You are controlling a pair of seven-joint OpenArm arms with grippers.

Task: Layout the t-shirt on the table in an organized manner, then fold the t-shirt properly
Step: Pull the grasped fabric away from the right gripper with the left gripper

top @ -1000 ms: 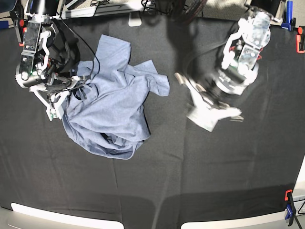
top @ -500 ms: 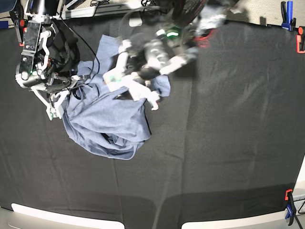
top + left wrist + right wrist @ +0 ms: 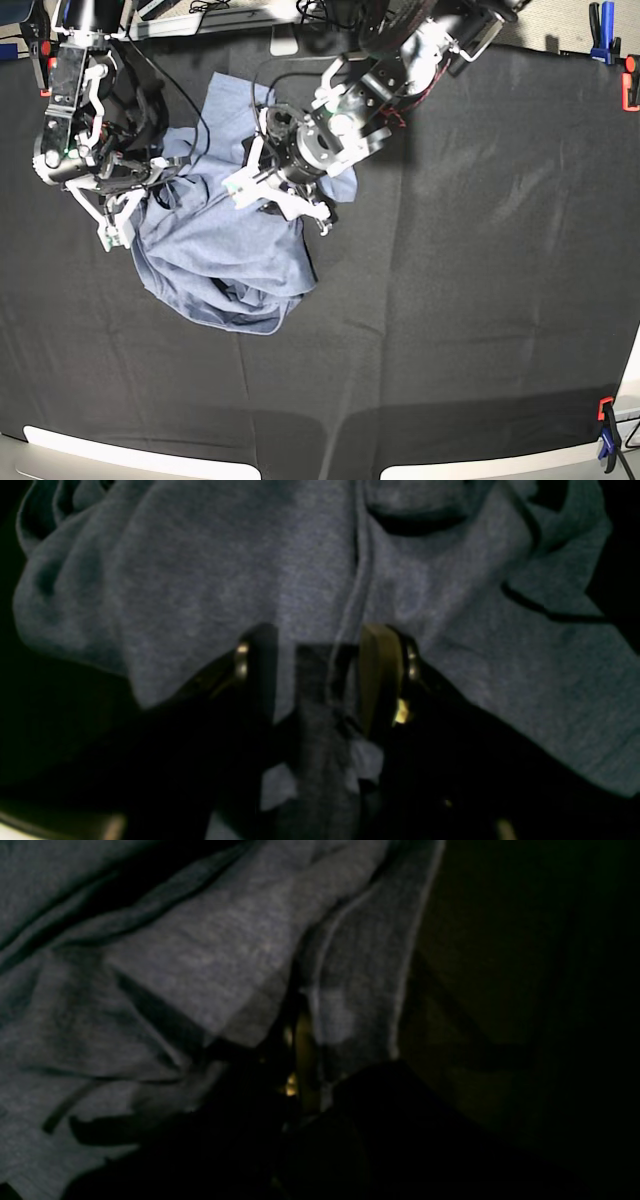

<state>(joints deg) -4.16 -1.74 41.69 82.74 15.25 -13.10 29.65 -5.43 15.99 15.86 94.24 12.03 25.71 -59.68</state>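
With the crumpled t-shirt point(image 3: 232, 245) bunched toward the tabletop's point(image 3: 470, 300) right, the right gripper point(image 3: 140, 190) pinches its right edge while the left gripper point(image 3: 275, 200), jaws wide astride a ridge, should clamp one layer only before spreading.

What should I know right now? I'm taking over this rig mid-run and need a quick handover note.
Right gripper: shut on the t-shirt at the edge nearest that arm.
Left gripper: jaws open, straddling a ridge of the shirt's upper part, nothing pinched yet.
T-shirt: crumpled in a heap on the table, toward the right arm's side.
Done: nothing laid flat.
Left: close the left gripper, spread the shirt flat, then fold.
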